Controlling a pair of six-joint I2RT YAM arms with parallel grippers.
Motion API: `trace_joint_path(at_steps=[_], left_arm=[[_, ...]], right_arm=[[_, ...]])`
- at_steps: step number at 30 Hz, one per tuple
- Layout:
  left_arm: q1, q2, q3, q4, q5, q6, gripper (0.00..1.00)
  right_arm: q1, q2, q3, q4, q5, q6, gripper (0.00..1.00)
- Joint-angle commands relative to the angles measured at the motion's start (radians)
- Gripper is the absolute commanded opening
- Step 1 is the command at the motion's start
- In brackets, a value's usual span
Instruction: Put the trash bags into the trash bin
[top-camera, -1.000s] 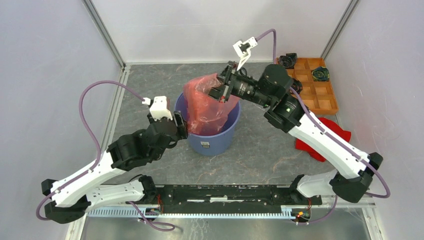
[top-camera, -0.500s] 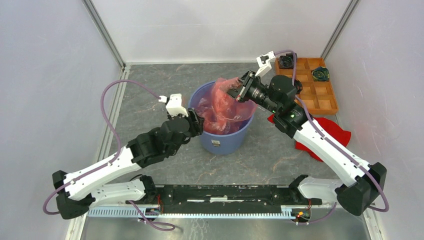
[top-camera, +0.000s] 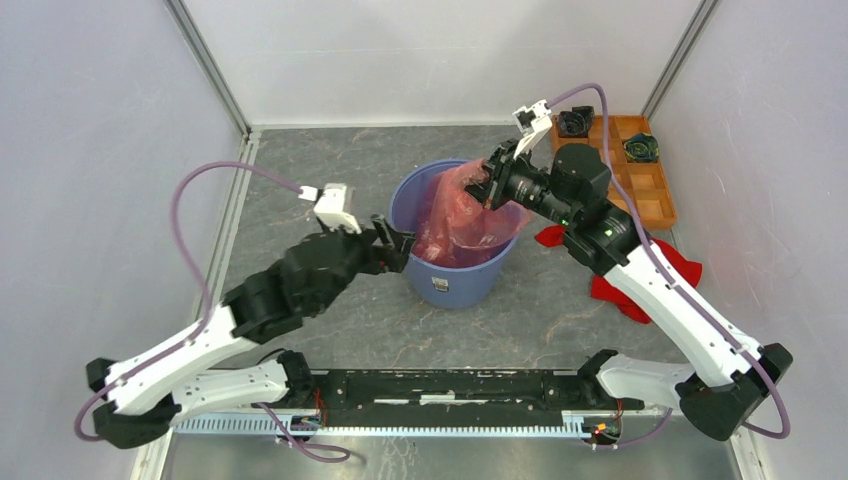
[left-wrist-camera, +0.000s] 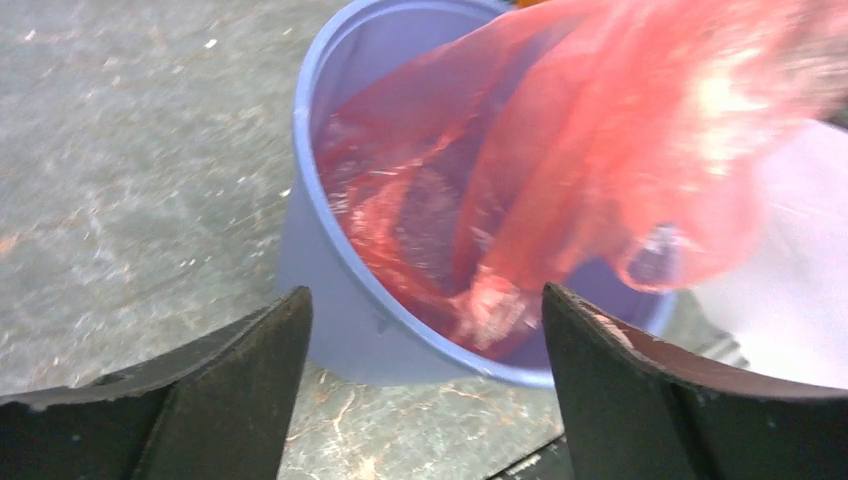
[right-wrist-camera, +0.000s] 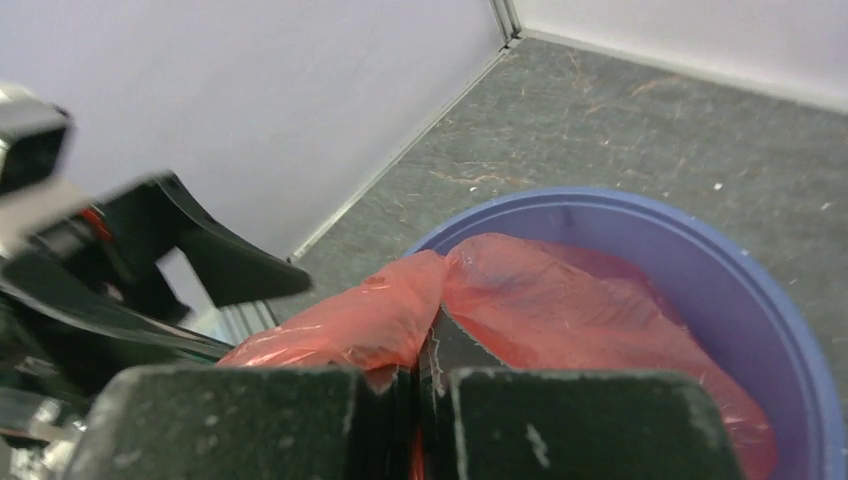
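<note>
Two claws work one bin, so start at the near side. The left claw (top-camera: 390, 238) hangs wide open just beside the near-left wall of the bin (top-camera: 465, 280), holding nothing. Whether it touches the plastic, I cannot tell. Just past it, the bag (top-camera: 460, 215) is partly in. Its lower part lies crumpled inside the bin, and its upper part rises in a ridge above the rim toward the far side. Up there the right claw (top-camera: 487, 185) is clamped tight on that top fold, over the far-right rim.

By my read, the step in hand is seating the bag fully. To do it well, the right claw should carry the pinched fold down toward the bin's centre before letting go. Released high, thin film may spring back or drape over the rim. The open left claw looks placed to steady the wall or tuck a stray edge, and it should avoid shoving the bin across the bench (top-camera: 330, 160).

On to the views. The left wrist shows the bag's crumpled bottom deep inside, which the ridge largely covers from overhead. The right wrist shows film squeezed between closed fingers (right-wrist-camera: 250, 420), so the grip is plain. Only overhead takes in the far tray (top-camera: 650, 190), well apart from the action.
</note>
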Motion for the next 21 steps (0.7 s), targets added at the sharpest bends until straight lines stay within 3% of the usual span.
trace_joint_path(at_steps=[1, 6, 12, 17, 21], left_arm=[[-0.002, -0.050, 0.120, 0.049, 0.272, 0.127, 0.99], [-0.001, 0.165, 0.329, 0.005, 0.523, 0.186, 1.00], [-0.001, 0.309, 0.426, -0.020, 0.441, 0.209, 0.99], [-0.001, 0.326, 0.433, -0.042, 0.374, 0.207, 0.80], [-0.001, 0.316, 0.417, -0.068, 0.275, 0.183, 0.53]], right_arm=[[-0.001, -0.025, 0.063, -0.064, -0.096, -0.249, 0.01], [0.000, -0.007, 0.103, -0.071, -0.165, -0.290, 0.01], [0.001, 0.014, 0.138, -0.084, -0.209, -0.284, 0.01], [0.001, 0.009, 0.135, -0.081, -0.213, -0.277, 0.01], [0.001, 0.007, 0.130, -0.081, -0.220, -0.280, 0.01]])
